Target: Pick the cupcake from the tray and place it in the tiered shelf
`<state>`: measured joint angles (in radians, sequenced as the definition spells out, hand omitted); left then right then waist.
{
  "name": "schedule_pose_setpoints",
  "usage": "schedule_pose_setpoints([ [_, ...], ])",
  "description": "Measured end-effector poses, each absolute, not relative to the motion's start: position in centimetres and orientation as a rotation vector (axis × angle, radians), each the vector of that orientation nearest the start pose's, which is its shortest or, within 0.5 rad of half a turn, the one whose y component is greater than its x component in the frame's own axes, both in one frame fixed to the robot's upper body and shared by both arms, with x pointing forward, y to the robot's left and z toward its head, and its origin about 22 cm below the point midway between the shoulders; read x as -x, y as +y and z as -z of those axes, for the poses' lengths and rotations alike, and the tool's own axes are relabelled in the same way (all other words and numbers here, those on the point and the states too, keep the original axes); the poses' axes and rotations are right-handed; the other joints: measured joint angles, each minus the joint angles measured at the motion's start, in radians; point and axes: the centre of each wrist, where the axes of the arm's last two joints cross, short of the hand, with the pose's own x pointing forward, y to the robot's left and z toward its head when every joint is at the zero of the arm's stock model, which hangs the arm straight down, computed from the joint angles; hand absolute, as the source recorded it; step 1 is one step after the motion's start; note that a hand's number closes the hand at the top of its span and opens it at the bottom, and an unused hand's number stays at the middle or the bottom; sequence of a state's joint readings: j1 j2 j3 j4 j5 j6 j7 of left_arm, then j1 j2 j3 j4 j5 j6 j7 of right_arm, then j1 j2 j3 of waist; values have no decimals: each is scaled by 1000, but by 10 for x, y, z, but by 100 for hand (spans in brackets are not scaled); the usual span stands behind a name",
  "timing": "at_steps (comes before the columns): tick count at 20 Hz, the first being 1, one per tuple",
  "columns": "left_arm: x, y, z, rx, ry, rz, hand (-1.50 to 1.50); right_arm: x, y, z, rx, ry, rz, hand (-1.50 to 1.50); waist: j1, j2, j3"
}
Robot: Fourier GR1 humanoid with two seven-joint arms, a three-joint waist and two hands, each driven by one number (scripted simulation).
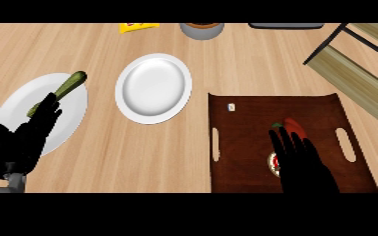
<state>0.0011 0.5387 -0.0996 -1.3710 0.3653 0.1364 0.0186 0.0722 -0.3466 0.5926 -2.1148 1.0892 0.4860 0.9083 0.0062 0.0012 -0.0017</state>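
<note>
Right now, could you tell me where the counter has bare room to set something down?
Bare wood lies below the empty white plate, between the cucumber plate and the brown tray. The tray's right half is crowded: right hand, red pepper.

Bare worktop (96, 165) lies open between the white plate (153, 88) and the tray (244, 130). The tiered shelf (347, 65) blocks the far right corner; a cup (201, 30) stands at the far edge.

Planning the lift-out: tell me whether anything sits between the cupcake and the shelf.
The cupcake lies on the tray, mostly hidden under the right hand. A red pepper lies just beyond it, toward the shelf at the upper right. Past the tray's rim, bare counter.
</note>
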Motion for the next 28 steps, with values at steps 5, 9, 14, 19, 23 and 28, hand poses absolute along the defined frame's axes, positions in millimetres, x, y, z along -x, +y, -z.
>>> schedule_pose_setpoints([
  [5,-234,351,-1,-256,-1337,45,0,-180,-163,-90,1067,-843,-1254,-150,-2,-1,1],
  [9,-230,351,4,-254,-1333,45,0,-187,-166,-79,1082,-787,-1263,-150,-4,-1,1],
  [14,-231,353,2,-256,-1334,42,0,-197,-178,-63,1099,-760,-1258,-150,-5,-2,2],
  [19,-229,349,2,-258,-1336,42,0,-206,-192,-46,1098,-778,-1252,-150,-5,-1,2],
  [23,-234,353,1,-256,-1331,38,0,-213,-192,-36,1095,-776,-1261,-150,-5,-1,2],
  [28,-229,353,1,-262,-1327,42,0,-218,-195,-24,1080,-758,-1258,150,-5,-2,2],
])
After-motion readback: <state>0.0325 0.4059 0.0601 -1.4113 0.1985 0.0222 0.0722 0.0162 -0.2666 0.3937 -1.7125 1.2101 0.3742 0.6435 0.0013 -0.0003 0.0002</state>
